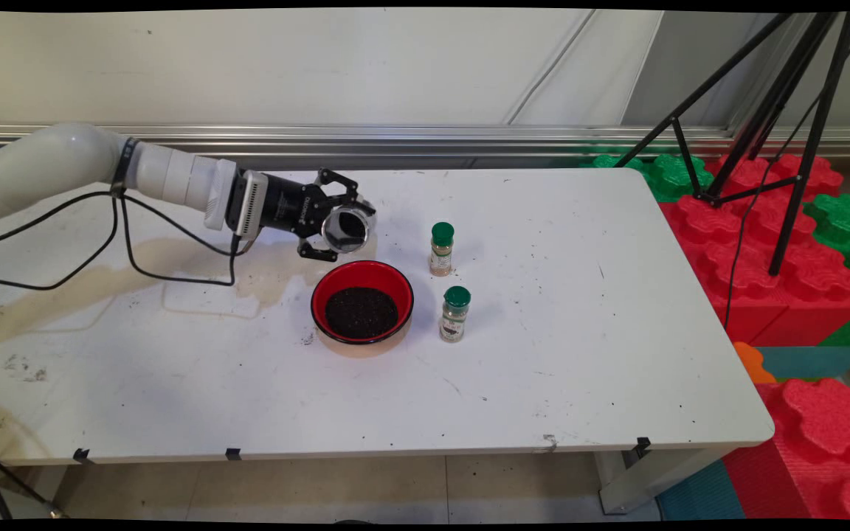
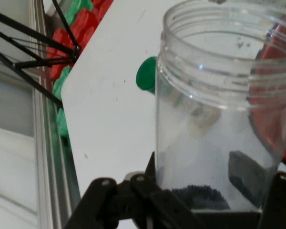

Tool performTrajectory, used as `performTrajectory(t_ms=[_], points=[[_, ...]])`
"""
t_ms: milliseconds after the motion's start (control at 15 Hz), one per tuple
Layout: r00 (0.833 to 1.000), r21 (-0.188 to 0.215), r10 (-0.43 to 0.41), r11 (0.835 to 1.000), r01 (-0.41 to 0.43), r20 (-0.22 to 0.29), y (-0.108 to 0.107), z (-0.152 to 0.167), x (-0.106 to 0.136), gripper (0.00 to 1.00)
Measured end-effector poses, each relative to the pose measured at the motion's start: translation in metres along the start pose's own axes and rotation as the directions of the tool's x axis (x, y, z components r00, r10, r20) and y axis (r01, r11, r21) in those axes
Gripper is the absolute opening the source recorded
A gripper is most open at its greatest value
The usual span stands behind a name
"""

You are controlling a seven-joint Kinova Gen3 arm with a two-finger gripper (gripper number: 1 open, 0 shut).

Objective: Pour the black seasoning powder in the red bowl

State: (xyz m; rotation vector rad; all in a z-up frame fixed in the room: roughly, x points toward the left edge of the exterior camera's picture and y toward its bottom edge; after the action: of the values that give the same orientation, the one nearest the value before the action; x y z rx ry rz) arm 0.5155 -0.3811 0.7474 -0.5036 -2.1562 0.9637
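Note:
My gripper is shut on a clear plastic jar, held tipped on its side just above the far left rim of a red bowl. The bowl has a red inside and holds a heap of dark grains. In the hand view the jar fills the right side, mouth tipped toward the camera, with a little dark grain left at its bottom. Right of the bowl stand two small spice bottles with green caps, one farther back and one nearer.
The white table is stained at the left and speckled with dark grains. Black cables hang from the arm. A black tripod stands over red and green foam blocks beyond the table's right edge.

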Motion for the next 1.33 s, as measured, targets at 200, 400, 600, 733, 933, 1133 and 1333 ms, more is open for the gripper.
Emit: performTrajectory(t_ms=[200,400,600,733,933,1133,1333], points=[[0.997,0.002,0.082,0.997,-0.082,0.015,-0.009,0.005,0.002,0.0],[0.99,0.001,0.142,0.99,-0.142,0.025,-0.015,0.007,0.003,0.0],[0.978,-0.001,0.208,0.978,-0.208,0.035,-0.021,0.01,0.005,0.0],[0.964,-0.003,0.262,0.965,-0.262,0.043,-0.026,0.012,0.006,0.0],[0.94,-0.005,0.337,0.941,-0.337,0.054,-0.032,0.014,0.009,0.0],[0.919,-0.007,0.389,0.921,-0.39,0.059,-0.036,0.015,0.012,0.0],[0.895,-0.011,0.442,0.897,-0.442,0.059,-0.038,0.016,0.016,0.0]])
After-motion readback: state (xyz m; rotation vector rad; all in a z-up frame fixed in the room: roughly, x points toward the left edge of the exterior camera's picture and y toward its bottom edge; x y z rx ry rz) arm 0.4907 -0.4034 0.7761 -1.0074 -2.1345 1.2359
